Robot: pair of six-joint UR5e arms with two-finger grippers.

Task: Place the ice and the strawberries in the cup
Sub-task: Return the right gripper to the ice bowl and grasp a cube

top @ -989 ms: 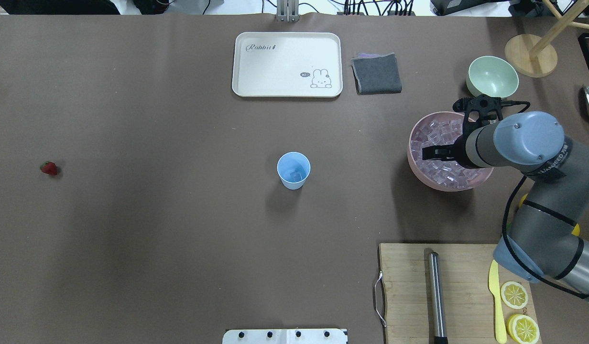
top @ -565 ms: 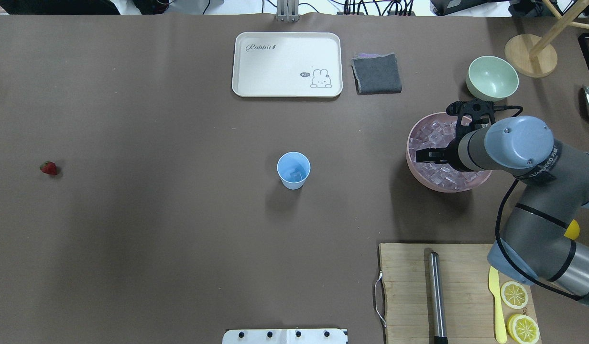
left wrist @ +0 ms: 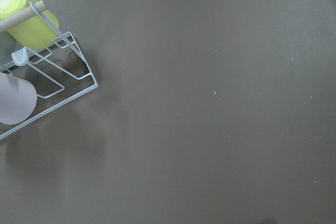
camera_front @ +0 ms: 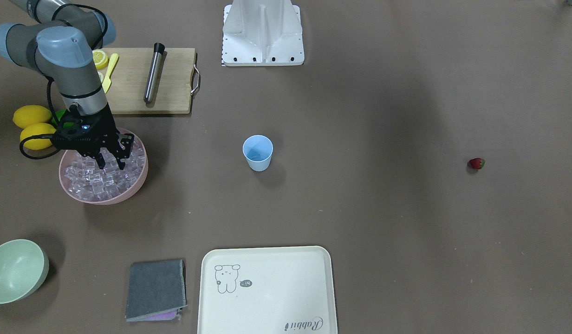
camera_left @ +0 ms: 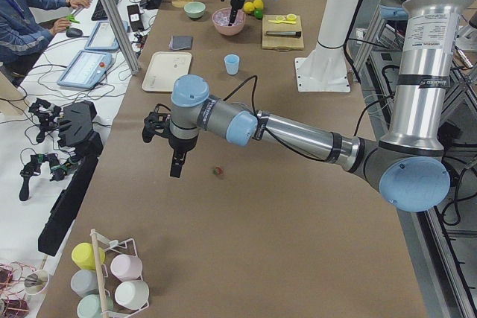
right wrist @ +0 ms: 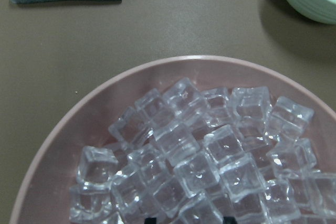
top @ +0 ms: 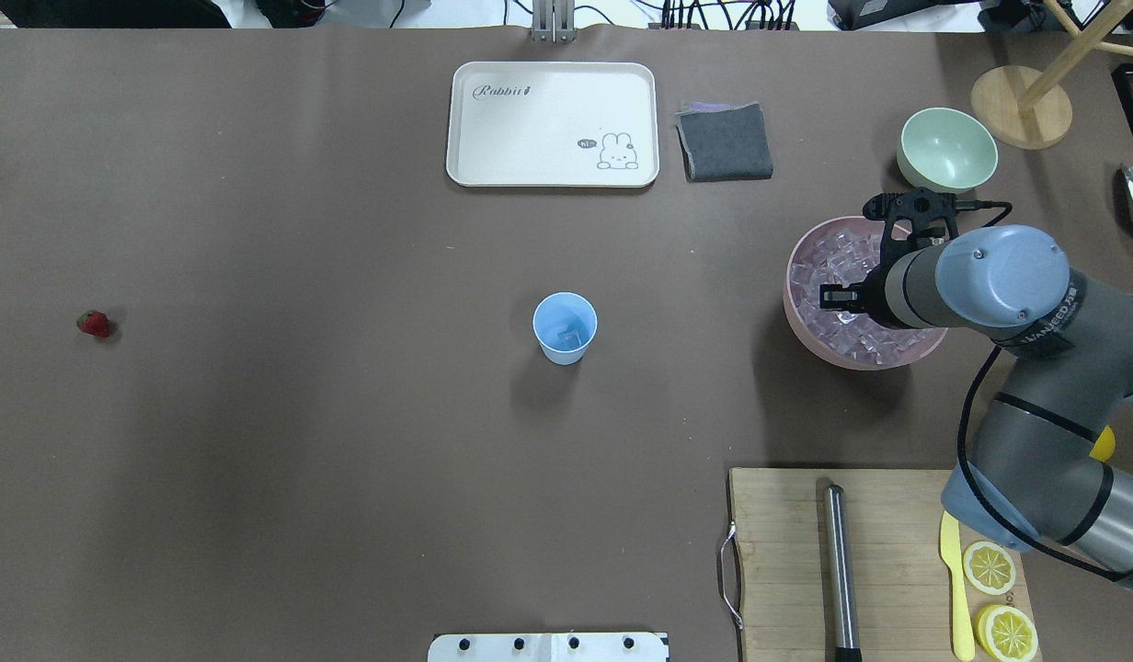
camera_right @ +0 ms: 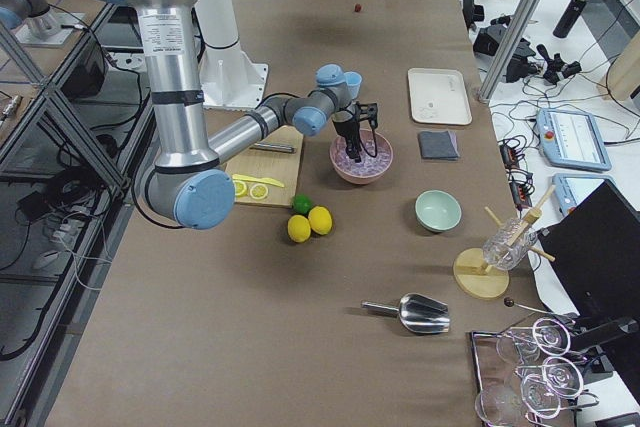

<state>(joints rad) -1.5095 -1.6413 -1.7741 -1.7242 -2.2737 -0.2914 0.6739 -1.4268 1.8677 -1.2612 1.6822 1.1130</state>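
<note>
Right end effector [camera_front: 111, 164] edged rightward over ice [camera_front: 93, 182] in pink bowl [camera_front: 139, 181] on brown tbl [camera_front: 360, 208], jaws apart, nothing gripped.

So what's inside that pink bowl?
The pink bowl holds a heap of clear ice cubes. The right gripper hangs open over the pile and hides a few of them. The ice covers the bowl's bottom.

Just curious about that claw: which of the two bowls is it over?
The pink bowl, heaped with ice; the right gripper hangs over it. The pale green bowl beside it is empty.
</note>
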